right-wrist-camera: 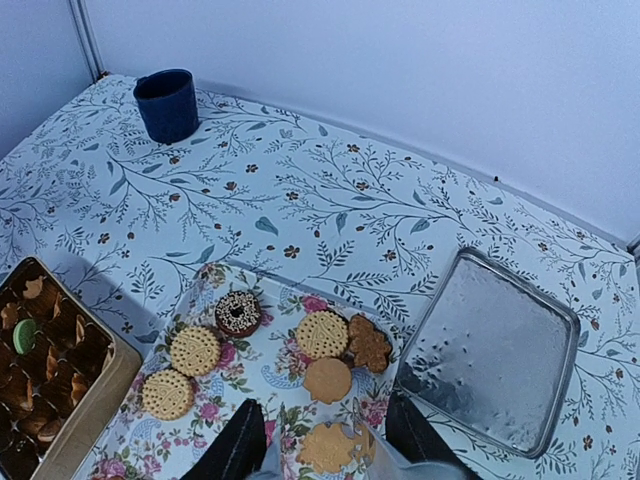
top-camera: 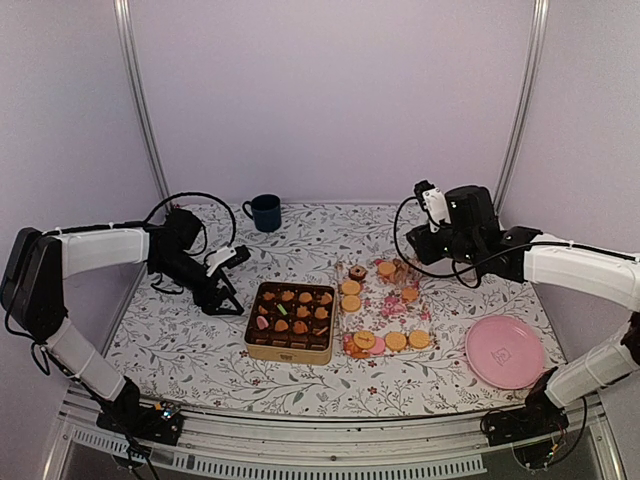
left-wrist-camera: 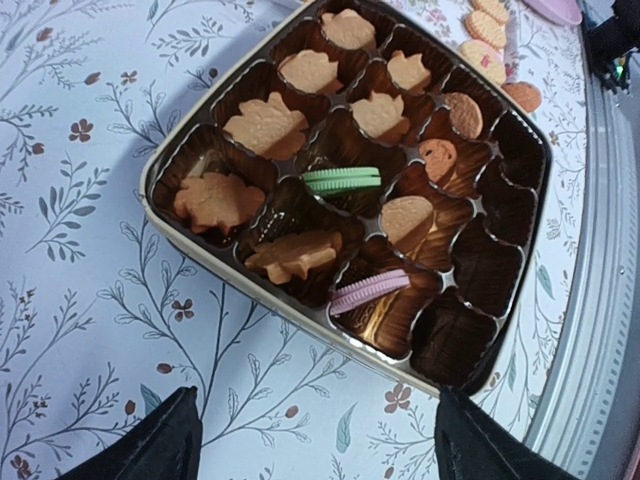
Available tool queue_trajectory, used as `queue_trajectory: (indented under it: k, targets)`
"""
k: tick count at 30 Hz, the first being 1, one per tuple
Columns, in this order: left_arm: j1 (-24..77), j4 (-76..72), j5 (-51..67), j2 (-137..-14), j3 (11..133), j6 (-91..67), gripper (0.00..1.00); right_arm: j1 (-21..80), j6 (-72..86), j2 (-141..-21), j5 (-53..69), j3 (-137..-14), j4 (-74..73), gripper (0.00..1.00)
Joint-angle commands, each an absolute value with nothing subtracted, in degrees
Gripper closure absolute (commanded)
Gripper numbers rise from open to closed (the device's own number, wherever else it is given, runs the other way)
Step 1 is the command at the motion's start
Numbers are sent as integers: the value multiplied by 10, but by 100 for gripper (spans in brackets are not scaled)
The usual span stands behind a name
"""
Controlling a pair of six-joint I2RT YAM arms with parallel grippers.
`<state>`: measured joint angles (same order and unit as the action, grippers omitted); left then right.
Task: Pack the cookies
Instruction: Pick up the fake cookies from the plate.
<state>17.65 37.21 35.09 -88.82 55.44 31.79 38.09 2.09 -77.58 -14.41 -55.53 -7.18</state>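
The cookies lie in two places. Several fill the brown cups of an open gold tin (top-camera: 290,322), among them a green cookie (left-wrist-camera: 342,180) and a pink one (left-wrist-camera: 370,290). More round golden cookies (top-camera: 396,340) and a chocolate ring (right-wrist-camera: 238,313) rest on a floral mat (top-camera: 385,308). My left gripper (top-camera: 226,290) hangs open just left of the tin (left-wrist-camera: 300,315), nothing between its fingers (left-wrist-camera: 150,445). My right gripper (right-wrist-camera: 325,448) hovers over the mat's far end, partly open.
A pink plate (top-camera: 505,350) lies at the front right. A dark blue mug (top-camera: 265,212) stands at the back. A silver tin lid (right-wrist-camera: 490,350) lies right of the mat. The table's front rail runs close in front of the tin.
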Motion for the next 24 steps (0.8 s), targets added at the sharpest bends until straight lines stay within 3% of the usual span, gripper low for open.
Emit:
queue_trajectory:
  k: [1, 18, 21, 24]
  targets:
    - [171, 378, 349, -882, 552, 331, 20, 366, 7, -797, -131, -550, -37, 59]
    - [169, 390, 353, -882, 557, 342, 20, 360, 7, -815, -122, -511, -28, 60]
    - [170, 390, 354, -884, 557, 341, 21, 359, 14, -801, -115, -501, -31, 66]
    - [169, 390, 352, -884, 556, 341, 21, 360, 24, -789, -103, -498, -32, 78]
